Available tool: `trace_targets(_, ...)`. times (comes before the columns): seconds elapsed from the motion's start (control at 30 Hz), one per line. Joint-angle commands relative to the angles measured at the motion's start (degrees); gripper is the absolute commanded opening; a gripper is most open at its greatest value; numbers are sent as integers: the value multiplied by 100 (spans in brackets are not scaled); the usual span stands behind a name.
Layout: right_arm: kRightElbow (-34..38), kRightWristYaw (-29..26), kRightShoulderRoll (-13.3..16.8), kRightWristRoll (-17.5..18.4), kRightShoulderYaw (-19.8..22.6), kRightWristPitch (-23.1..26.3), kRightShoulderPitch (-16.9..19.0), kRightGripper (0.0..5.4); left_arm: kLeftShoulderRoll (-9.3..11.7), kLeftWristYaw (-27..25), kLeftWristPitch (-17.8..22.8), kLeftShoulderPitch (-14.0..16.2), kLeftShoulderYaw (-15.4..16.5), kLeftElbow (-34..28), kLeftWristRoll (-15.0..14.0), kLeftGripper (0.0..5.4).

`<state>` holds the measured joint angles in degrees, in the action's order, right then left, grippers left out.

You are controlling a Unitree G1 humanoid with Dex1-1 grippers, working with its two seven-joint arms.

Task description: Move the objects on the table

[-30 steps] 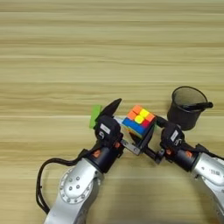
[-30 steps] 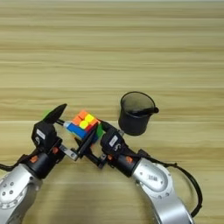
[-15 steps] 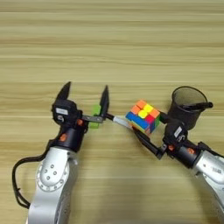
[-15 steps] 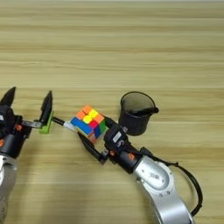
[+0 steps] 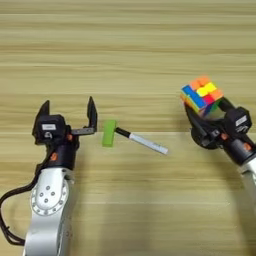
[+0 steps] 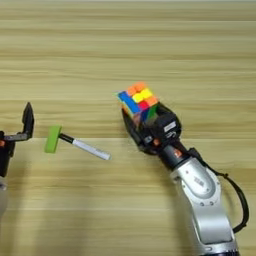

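Observation:
My right gripper [image 6: 141, 116] is shut on the multicoloured puzzle cube [image 6: 138, 100] and holds it raised above the table [image 5: 125, 45] at the right. The black mesh cup is hidden behind that gripper and cannot be told apart from it. The flat lime-green block [image 5: 109, 132] lies left of centre. The white marker [image 5: 145, 142] lies slanted, with its black cap touching the block. My left gripper [image 5: 67, 112] stands open just left of the block, with nothing between its fingers.
Both arms rise from the near edge of the table. A black cable [image 6: 235, 200] loops beside the right forearm. Bare wood stretches across the far half of the table.
My left gripper drew back to the left, past the green block. My right gripper carried the cube up and to the right, over the cup.

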<state>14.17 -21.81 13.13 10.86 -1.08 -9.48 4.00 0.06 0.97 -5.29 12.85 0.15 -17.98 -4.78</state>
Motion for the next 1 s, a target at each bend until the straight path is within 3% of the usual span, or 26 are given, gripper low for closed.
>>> trace_targets(0.03, 66, 463, 32, 108, 606, 240, -324, 331, -35, 27, 80, -42, 33, 59, 41, 540)
trace_targets(0.27, 89, 893, 195, 181, 1316, 648, -459, 331, -61, 32, 83, -33, 39, 34, 57, 540)
trace_targets(0.6, -534, 1300, 340, -15, 1725, 907, -717, 331, -89, 30, 93, -19, 44, 4, 71, 540)
trace_targets(0.73, -918, 1416, 365, -145, 1732, 1046, -790, 331, -95, 32, 91, -15, 49, 0, 74, 540)
trace_targets(1.0, -1830, 1393, 456, -692, 1352, 1201, -851, 331, -83, 55, 192, -26, 45, 85, 162, 540)
